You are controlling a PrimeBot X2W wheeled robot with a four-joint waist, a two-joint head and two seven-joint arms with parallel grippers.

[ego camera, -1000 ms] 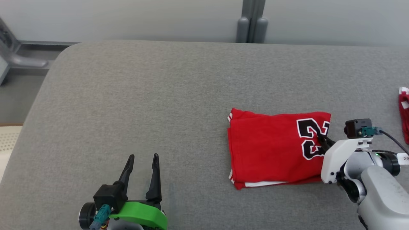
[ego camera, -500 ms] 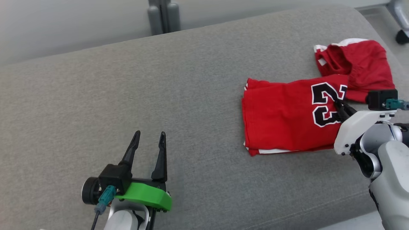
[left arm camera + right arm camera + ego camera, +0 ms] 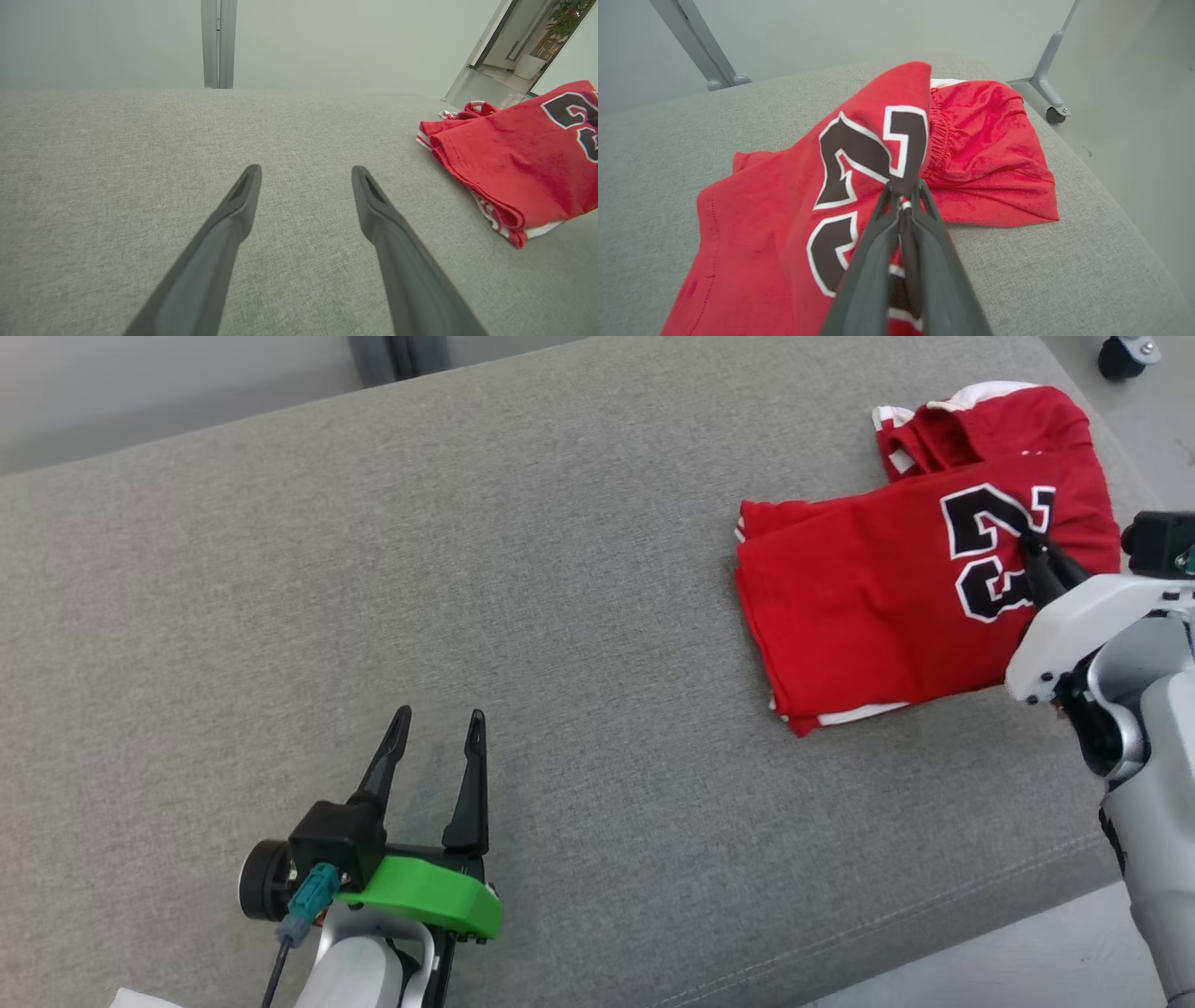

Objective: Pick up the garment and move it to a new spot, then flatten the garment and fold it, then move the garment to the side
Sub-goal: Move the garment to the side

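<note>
As the head view has swung right, the folded garment (image 3: 878, 607), pinched at its numbered edge by the right gripper (image 3: 1034, 546), now overlaps a second red garment (image 3: 990, 425) at upper right, so the side move is judged nearly done. The cushion (image 3: 560, 569) ends just beyond. Open room lies at left, where the left gripper (image 3: 439, 726) hovers spread and empty.

I see one support surface: a grey upholstered pad (image 3: 560, 569) with a woven cover, a rounded far right corner and a stitched seam along its near edge. Two items lie on it, both at the far right end.

Item 1: a folded red jersey (image 3: 859, 588), white-trimmed, with a black, white-outlined number. Its numbered end is raised off the pad.

Item 2: red shorts (image 3: 990, 425) with a gathered waistband, just behind the jersey and partly overlapped by that raised end.
</note>
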